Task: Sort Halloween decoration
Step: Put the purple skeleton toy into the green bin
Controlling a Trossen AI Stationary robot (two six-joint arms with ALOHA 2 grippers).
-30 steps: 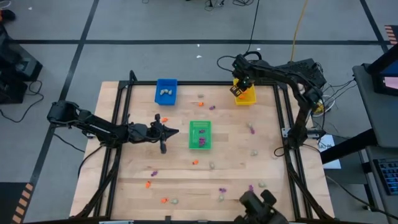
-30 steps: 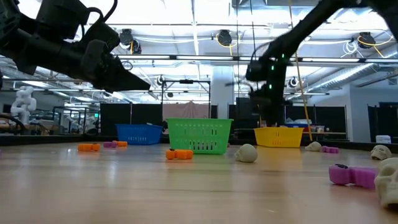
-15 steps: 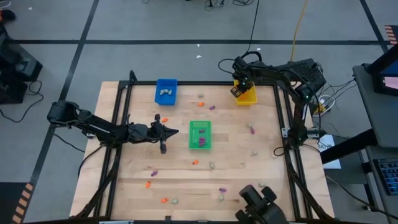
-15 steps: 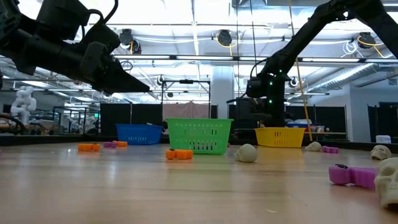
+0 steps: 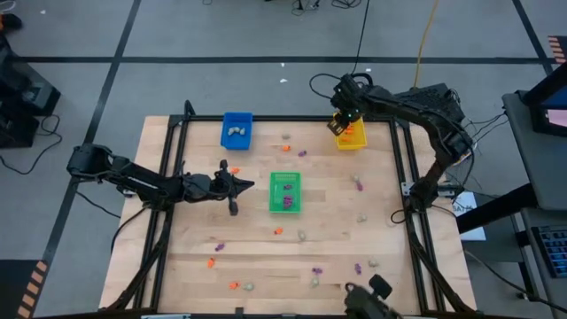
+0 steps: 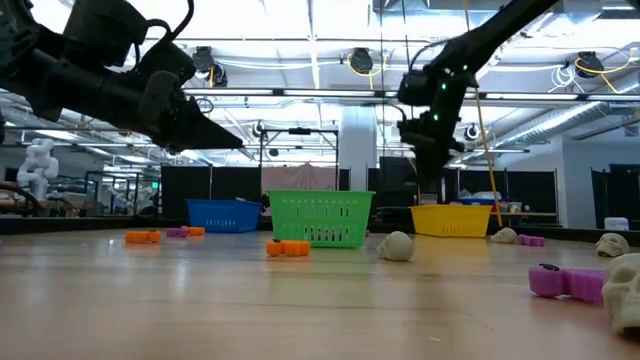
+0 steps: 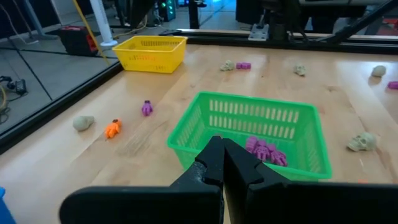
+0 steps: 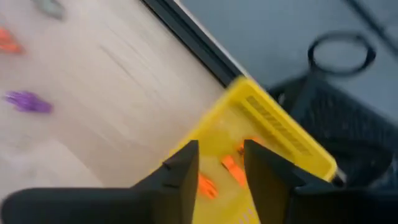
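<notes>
Right end effector (image 8: 219, 163) above orange trinkets (image 8: 221, 174).

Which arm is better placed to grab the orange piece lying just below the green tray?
Left, probably: the left gripper hangs shut beside the green tray, close to that orange piece. The right gripper is open over the far yellow tray.
</notes>
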